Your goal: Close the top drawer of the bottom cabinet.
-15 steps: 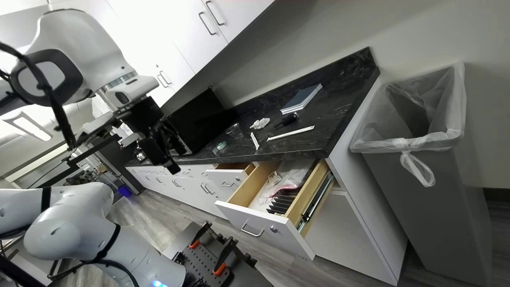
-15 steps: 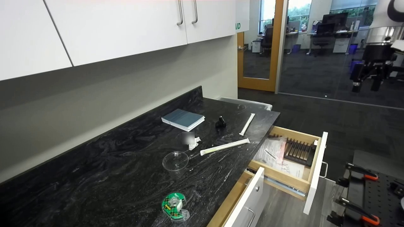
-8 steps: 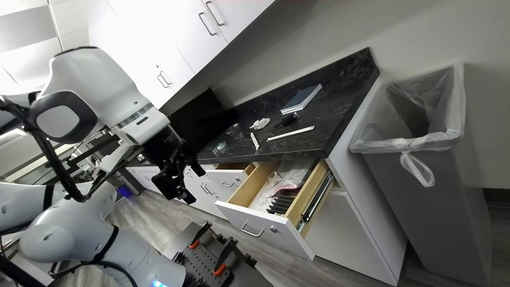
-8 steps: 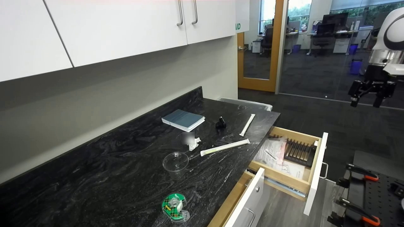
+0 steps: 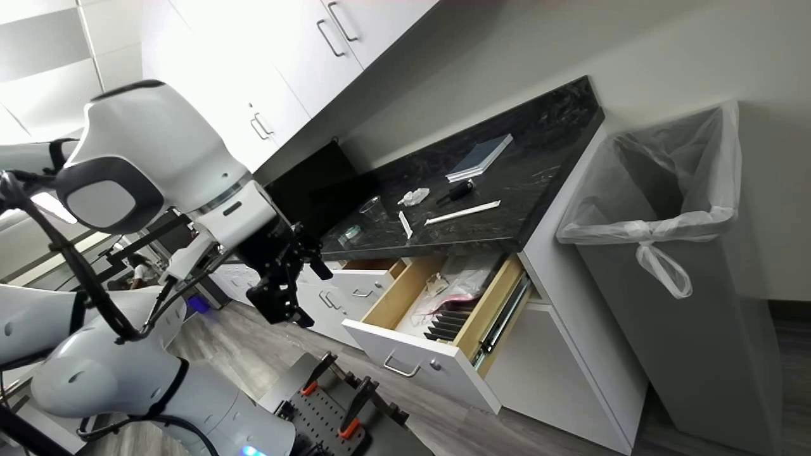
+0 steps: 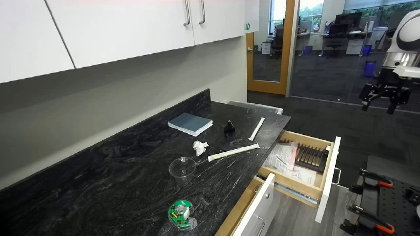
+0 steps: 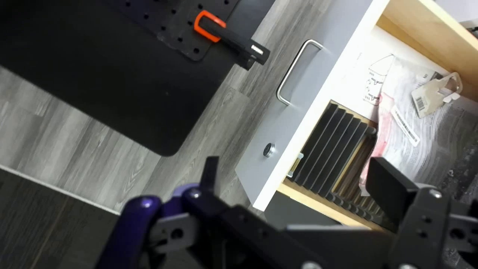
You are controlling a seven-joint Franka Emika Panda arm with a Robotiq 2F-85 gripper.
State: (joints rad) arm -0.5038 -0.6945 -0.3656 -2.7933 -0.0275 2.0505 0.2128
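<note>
Lowered since earlier, black jointed hand (image 7: 294, 163) spread, flat white-fronted top drawer (image 5: 422, 352) extended, pale wood sides (image 5: 487, 308)

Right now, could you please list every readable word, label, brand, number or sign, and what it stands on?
"ID", in green, on the white panel beside the wall cabinet in an exterior view; a cut-off stroke precedes it.
Too blurred: print on the tape dispenser.
Too small, in the wrist view: labels on the plastic bag and cardboard tag, and print on the white sheet, in the top drawer.
</note>
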